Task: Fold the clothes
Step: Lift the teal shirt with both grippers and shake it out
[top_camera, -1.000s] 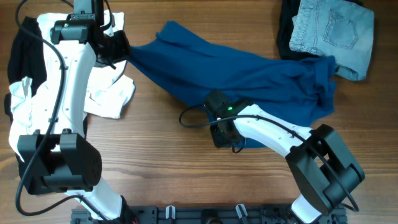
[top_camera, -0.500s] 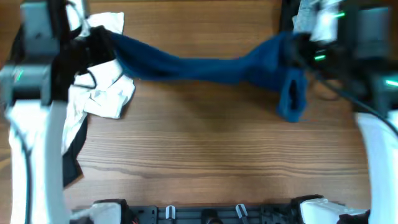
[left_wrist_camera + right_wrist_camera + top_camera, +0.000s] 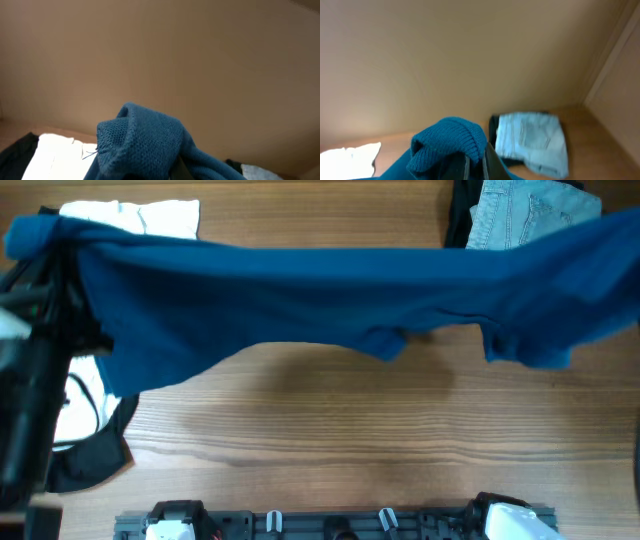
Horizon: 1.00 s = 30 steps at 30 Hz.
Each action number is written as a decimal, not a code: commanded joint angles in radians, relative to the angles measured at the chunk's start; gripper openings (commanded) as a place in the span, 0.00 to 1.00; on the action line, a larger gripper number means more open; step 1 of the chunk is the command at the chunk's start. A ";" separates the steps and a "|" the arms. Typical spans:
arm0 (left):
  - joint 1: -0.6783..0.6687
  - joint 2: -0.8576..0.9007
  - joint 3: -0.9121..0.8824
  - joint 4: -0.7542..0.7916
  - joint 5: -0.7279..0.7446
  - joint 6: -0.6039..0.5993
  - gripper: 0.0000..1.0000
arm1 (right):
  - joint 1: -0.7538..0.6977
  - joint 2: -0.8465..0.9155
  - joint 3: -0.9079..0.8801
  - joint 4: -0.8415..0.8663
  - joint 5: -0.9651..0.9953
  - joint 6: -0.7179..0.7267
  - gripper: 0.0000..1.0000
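Wide wooden table (image 3: 330, 440), grain running side to side, bare in the middle. Above it hangs the big one: the blue garment (image 3: 300, 290), hoisted clear of the wood and strung across nearly the full width between the two arms. It's a soft, fine knit, matte, and the top edge is pulled fairly straight. The bottom edge isn't, though. It sags uneven, with one lump near the centre and a heavier bunch toward the right.

That's the worry. If it goes down like this, those bunches look set to land as creases rather than a flat panel.

The ends hang over the neighbours too. There are pale washed-denim jeans (image 3: 530, 215) at the far right corner, stiff and stitched, and a white garment (image 3: 150, 220) at the far left. A limp black garment (image 3: 90, 460) is crumpled below that. A low sweep could drag any of them along.

Now the small stuff. The left gripper (image 3: 172, 170) is almost buried, with a rolled wad of knit mounded over it — I judge it clamped on the cloth. The right gripper (image 3: 475, 167) is the same story, dark fingers pinched under a fat blue fold. Both have a bite on a wad, not a clean edge — a hard tug could slide one end free.
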<state>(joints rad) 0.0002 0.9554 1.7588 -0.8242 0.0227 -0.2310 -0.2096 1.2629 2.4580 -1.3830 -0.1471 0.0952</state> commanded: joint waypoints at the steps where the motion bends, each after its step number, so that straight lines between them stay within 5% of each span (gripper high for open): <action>1: 0.004 -0.054 0.076 0.012 -0.011 -0.013 0.04 | -0.009 -0.092 0.081 0.002 0.050 -0.037 0.04; 6: 0.005 -0.041 0.093 -0.006 -0.024 -0.012 0.04 | -0.009 -0.069 0.099 -0.002 -0.008 -0.050 0.04; 13: 0.005 0.328 0.093 0.019 -0.029 -0.012 0.04 | 0.005 0.337 0.099 0.137 -0.195 -0.076 0.04; 18: 0.005 0.626 0.093 0.309 -0.028 -0.013 0.04 | 0.105 0.603 0.099 0.465 -0.164 -0.055 0.04; 24: 0.005 0.653 0.145 0.710 0.054 -0.060 0.04 | 0.148 0.597 0.163 0.771 -0.112 -0.016 0.04; 30: 0.005 0.659 0.214 0.526 0.066 -0.061 0.04 | 0.133 0.608 0.196 0.674 -0.116 -0.070 0.04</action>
<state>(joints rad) 0.0002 1.6310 1.9533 -0.1921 0.0738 -0.2768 -0.0723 1.8790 2.6350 -0.6613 -0.2813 0.0528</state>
